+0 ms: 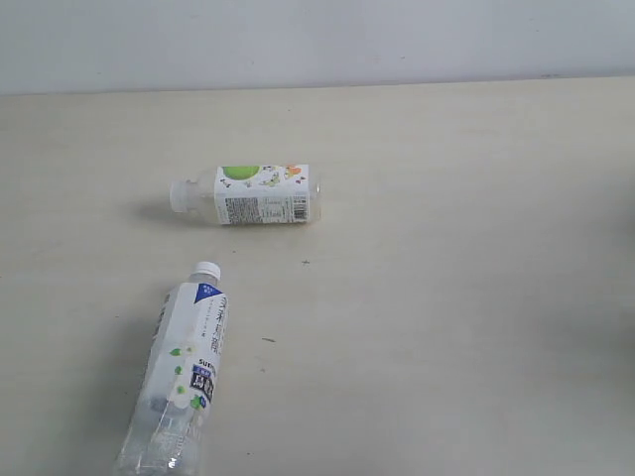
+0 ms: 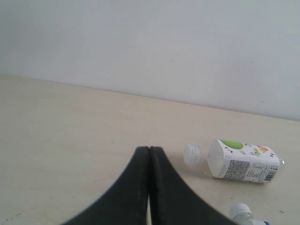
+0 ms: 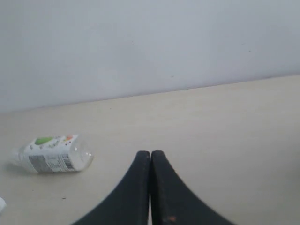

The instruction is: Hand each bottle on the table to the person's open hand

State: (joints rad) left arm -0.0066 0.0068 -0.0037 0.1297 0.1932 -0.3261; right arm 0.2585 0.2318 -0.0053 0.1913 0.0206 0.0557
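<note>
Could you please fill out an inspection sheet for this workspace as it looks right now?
Surface: pale beige table, with a few tiny dark specks.
Job's things: small green-label bottle on its side, white cap toward the left of the exterior view; larger blue-label bottle lying nearer the camera, apart from it; open hand not seen.
Clutter: nothing seen.
Tools: left tool shut, empty; right tool shut, empty.
Cables: nothing seen.
Surroundings: plain pale wall behind the table.
</note>
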